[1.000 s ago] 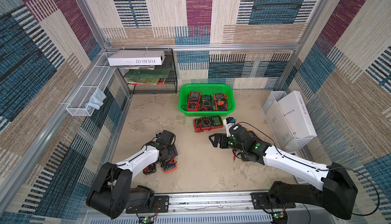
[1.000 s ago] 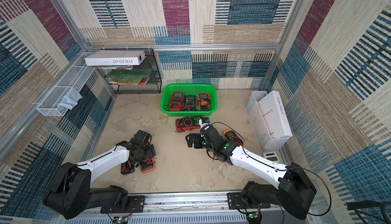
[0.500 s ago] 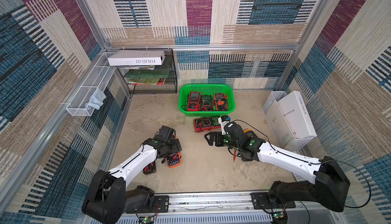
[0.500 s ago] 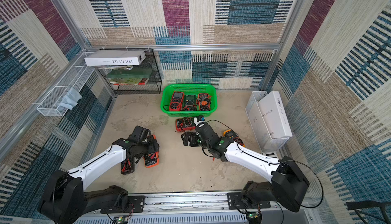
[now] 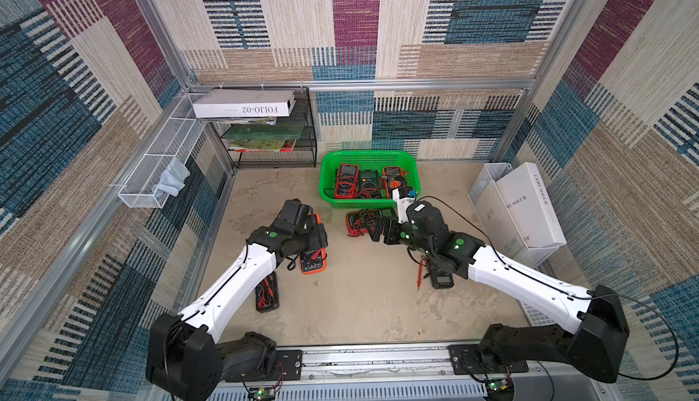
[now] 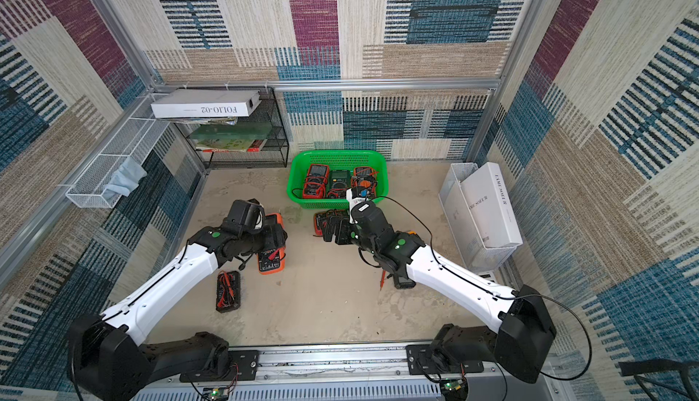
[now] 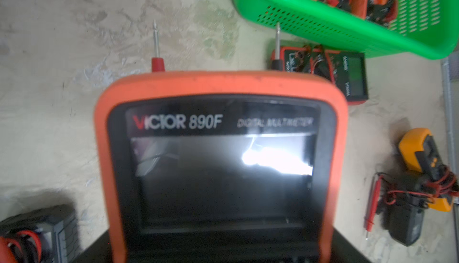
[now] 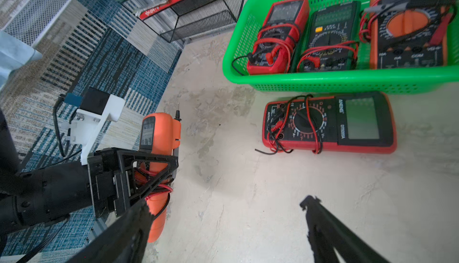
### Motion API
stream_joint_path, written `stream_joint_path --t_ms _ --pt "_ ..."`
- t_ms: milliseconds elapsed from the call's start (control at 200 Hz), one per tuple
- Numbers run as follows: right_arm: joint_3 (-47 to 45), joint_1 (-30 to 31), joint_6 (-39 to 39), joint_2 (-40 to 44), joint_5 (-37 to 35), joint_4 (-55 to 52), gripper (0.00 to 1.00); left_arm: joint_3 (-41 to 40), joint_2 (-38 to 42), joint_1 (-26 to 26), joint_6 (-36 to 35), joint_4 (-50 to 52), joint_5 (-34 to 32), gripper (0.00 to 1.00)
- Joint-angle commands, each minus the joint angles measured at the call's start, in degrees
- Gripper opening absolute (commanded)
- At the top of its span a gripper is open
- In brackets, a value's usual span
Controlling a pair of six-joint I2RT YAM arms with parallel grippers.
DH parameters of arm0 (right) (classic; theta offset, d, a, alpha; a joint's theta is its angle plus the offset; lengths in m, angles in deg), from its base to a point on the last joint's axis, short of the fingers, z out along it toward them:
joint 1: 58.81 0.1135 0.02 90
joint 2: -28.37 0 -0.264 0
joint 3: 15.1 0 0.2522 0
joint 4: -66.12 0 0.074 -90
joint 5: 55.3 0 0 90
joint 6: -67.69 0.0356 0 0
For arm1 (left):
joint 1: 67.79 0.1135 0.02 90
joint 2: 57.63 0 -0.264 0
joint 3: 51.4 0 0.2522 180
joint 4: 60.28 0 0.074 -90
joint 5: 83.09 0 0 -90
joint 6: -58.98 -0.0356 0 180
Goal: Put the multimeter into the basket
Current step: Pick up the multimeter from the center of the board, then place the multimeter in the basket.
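My left gripper (image 5: pixel 314 235) is shut on an orange multimeter (image 5: pixel 313 264), gripping its sides with its leads wrapped round it. It hangs tilted above the floor, left of the green basket (image 5: pixel 368 204). Up close, the orange multimeter (image 7: pixel 223 85) fills the left wrist view and hides the fingers. The basket (image 8: pixel 323 80) holds three meters. A red multimeter (image 8: pixel 327 125) lies flat on the floor just in front of it. My right gripper (image 8: pixel 227 204) stands open and empty over bare floor beside the red multimeter (image 5: pixel 359 220).
A black meter (image 5: pixel 267 291) lies near the left arm. A yellow clamp meter (image 7: pixel 422 155) and a dark meter (image 5: pixel 441 280) lie under the right arm. A white box (image 5: pixel 525 206) stands at the right, with a black rack (image 5: pixel 272 141) and a white wire tray (image 5: pixel 159 164) at the back left.
My left gripper has carried the orange multimeter up and away from the front, toward the basket. My right gripper has moved left and back, closer to the red multimeter, still open.
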Motion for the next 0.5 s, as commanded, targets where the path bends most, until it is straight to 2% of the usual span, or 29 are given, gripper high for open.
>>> stream_joint_path --t_ms 0,235,491 --pt "1.5 -1.4 -1.5 1.1 -0.4 -2.0 0.99 5.6 -1.8 -0.4 -2.6 0.5 0.4 0.0" --pt "0.4 -5.8 -1.6 5.7 0.3 -2.0 1.0 17.1 -8.3 -2.2 -4.4 1.3 0.0 0.0" --pt "-3.2 -12.4 -1.7 8.8 4.8 -0.9 1.0 29.1 -17.4 -5.0 -6.9 1.8 -1.3 0.0"
